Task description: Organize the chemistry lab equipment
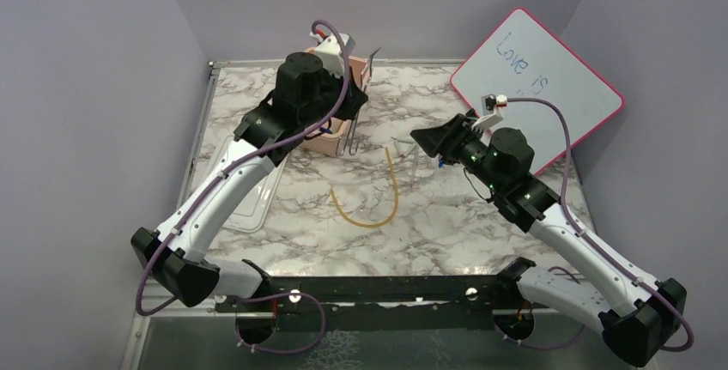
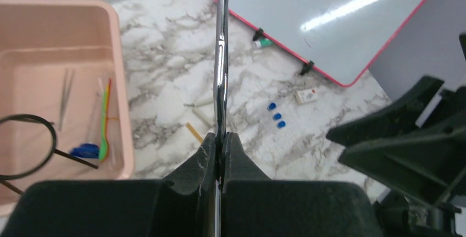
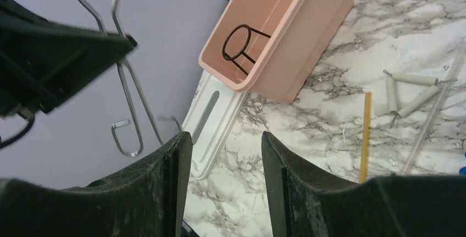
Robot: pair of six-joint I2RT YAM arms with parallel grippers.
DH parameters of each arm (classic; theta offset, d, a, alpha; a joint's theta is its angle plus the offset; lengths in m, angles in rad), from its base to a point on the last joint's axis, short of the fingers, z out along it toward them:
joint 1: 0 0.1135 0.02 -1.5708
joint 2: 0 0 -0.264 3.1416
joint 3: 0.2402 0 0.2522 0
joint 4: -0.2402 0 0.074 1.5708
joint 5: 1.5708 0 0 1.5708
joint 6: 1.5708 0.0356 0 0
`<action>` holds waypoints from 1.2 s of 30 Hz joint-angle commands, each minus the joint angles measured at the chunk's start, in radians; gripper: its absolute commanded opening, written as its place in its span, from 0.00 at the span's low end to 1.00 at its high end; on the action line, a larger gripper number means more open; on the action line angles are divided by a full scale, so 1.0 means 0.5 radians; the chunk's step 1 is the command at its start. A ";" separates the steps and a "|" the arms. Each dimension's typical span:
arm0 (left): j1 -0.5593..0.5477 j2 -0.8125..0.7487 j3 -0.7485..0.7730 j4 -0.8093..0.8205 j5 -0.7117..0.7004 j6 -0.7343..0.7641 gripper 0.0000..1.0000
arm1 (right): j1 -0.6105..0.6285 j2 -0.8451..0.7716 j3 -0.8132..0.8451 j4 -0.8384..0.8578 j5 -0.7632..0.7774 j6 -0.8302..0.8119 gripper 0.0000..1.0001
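1. Left tool [image 2: 221, 139]: pinched shut on the tongs [image 2: 220, 72], gripped partway along the chrome shank, well off the bench [image 2: 165, 39].
2. Judged the tongs light, stiff and slick: bare polished wire, apt to swivel or slide in a flat pinch, so safest taken across both wires near mid-length.
3. Hung them just beside the tub [image 2: 122, 83], outside its wall, not yet over the opening; saw ring [image 2: 25, 117] and green tool [image 2: 105, 121] already inside.
4. Reached far forward with the left arm [image 1: 232, 181], wrist nearly level at the tub's corner.
5. Held the right tool [image 3: 225, 160] part open and empty, low over the bench, pointed toward the tub.
6. Found tube [image 3: 365, 138] and blue pieces [image 2: 277, 116] loose on the bench; judged the tube soft and floppy, best taken mid-bend.
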 commanded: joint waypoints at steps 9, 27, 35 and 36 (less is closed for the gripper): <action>0.550 0.672 0.677 -0.159 0.239 0.444 0.00 | -0.011 -0.146 -0.142 -0.015 -0.097 0.149 0.54; 0.660 1.565 1.060 -0.293 0.415 0.395 0.00 | -0.011 -0.007 -0.169 -0.040 -0.095 0.198 0.53; 0.660 1.683 0.960 -0.287 0.377 0.342 0.00 | -0.012 0.045 -0.154 -0.050 -0.099 0.191 0.53; 0.660 1.703 0.968 -0.288 0.377 0.342 0.00 | -0.012 0.044 -0.156 -0.054 -0.100 0.196 0.53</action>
